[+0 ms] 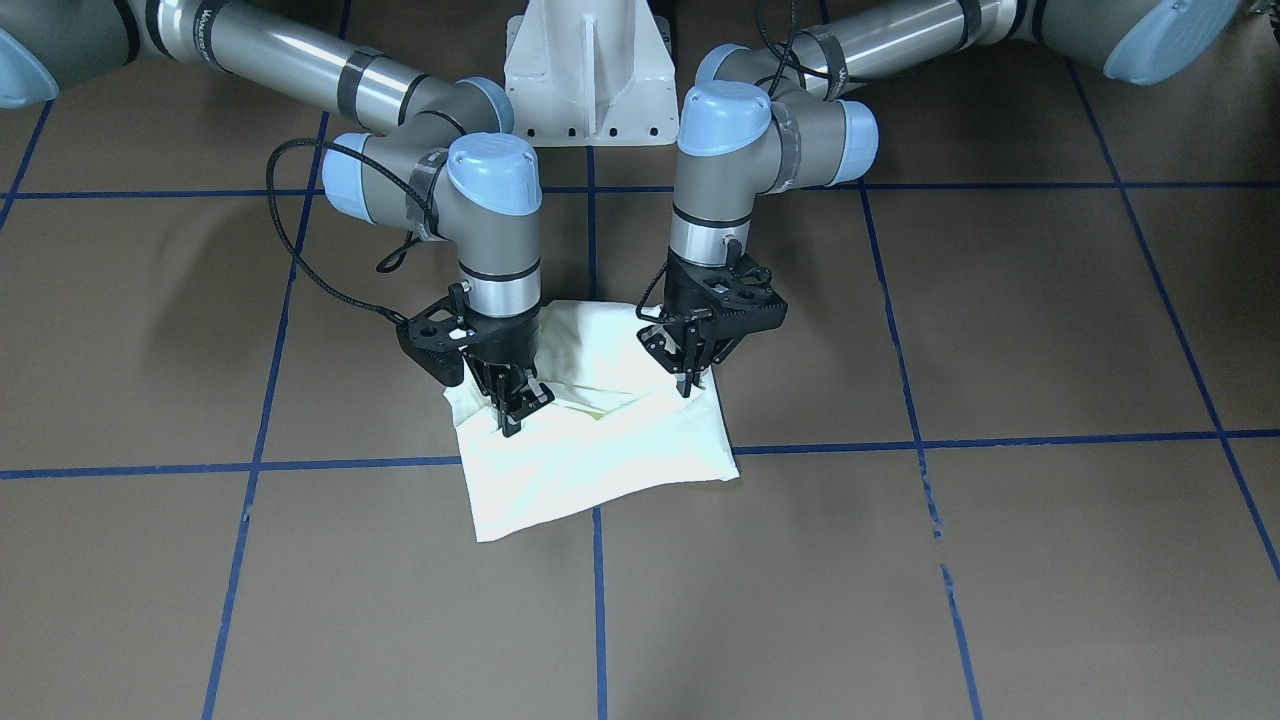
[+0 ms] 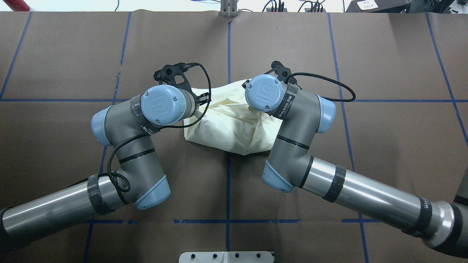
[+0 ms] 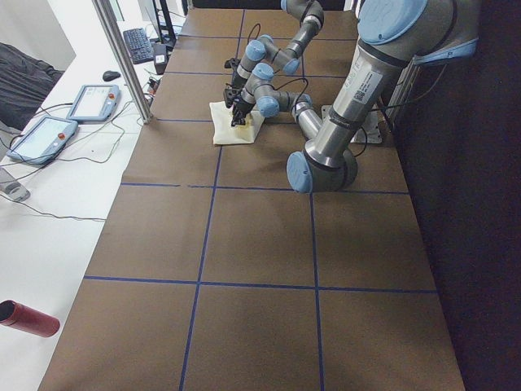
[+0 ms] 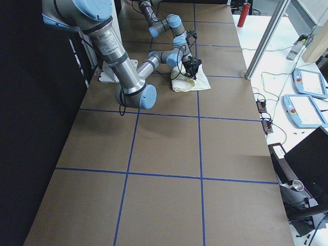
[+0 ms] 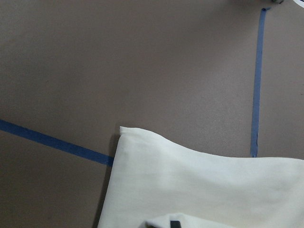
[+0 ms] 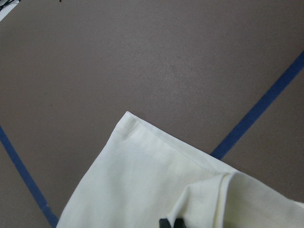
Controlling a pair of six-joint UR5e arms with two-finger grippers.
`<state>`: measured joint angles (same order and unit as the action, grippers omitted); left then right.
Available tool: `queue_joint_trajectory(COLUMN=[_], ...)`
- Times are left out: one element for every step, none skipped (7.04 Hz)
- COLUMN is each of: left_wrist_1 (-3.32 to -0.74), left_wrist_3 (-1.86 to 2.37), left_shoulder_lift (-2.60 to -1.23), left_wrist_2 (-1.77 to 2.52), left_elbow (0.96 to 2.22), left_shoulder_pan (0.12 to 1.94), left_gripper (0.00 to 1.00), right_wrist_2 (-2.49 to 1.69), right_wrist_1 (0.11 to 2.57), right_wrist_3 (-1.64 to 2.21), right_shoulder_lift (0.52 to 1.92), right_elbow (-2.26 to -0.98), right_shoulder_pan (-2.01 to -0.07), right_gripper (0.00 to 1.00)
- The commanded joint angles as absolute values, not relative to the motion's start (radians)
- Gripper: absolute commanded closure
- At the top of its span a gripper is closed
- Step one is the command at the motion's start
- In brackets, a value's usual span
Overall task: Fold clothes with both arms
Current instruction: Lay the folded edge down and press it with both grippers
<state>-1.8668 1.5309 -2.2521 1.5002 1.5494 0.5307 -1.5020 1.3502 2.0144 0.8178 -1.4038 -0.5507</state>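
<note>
The clothes [image 1: 600, 470] lie as a small plain cream folded bundle on the brown table, and no print shows. The same bundle shows between the two wrists in the overhead view [image 2: 230, 124] and far off in the side views [image 3: 232, 130] [image 4: 197, 82]. My left gripper [image 1: 689, 385] points down, shut on a raised fold across the middle of the bundle. My right gripper [image 1: 517, 408] is shut on the same fold at the other end. Each wrist view shows a corner of the cloth [image 5: 199, 185] [image 6: 142, 180] lying flat on the table.
A white pedestal base [image 1: 590, 75] stands behind the bundle. Blue tape lines [image 1: 900, 445] grid the brown table. On the white side bench are teach pendants [image 3: 89, 102], a metal post [image 3: 122, 57] and a red cylinder [image 3: 28, 318].
</note>
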Motion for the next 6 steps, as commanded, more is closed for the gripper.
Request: queue_joint_trajectory(left_wrist_1=[-1.911, -1.942, -1.944, -1.947, -1.957, -2.017], left_wrist_3=[1.526, 1.525, 1.507, 1.435, 1.396, 1.320], left_shoulder_lift=[-2.255, -2.253, -2.250, -2.247, -2.244, -2.231], left_wrist_2=[1.500, 1.500, 1.502, 1.503, 1.509, 1.588], left_elbow=[1.510, 1.494, 1.494, 1.499, 1.508, 1.514], left_shoulder_pan=[0.531, 0.531, 0.531, 0.535, 0.558, 0.598], left_gripper=[1.00, 1.00, 0.26, 0.00, 0.00, 0.00], right_wrist_2=[-1.502, -1.502, -1.497, -1.497, -1.503, -1.553], right_wrist_1=[1.328, 1.324, 1.325, 1.325, 1.324, 1.324], right_wrist_3=[2.000, 1.993, 1.961, 1.915, 1.848, 1.798], right_shoulder_lift=[0.815, 0.813, 0.808, 0.807, 0.802, 0.792], right_elbow=[-1.379, -1.367, -1.362, -1.365, -1.376, -1.385], right_shoulder_pan=[-0.555, -0.557, -0.560, -0.575, -0.597, -0.612], right_gripper=[1.00, 0.99, 0.32, 0.00, 0.00, 0.00])
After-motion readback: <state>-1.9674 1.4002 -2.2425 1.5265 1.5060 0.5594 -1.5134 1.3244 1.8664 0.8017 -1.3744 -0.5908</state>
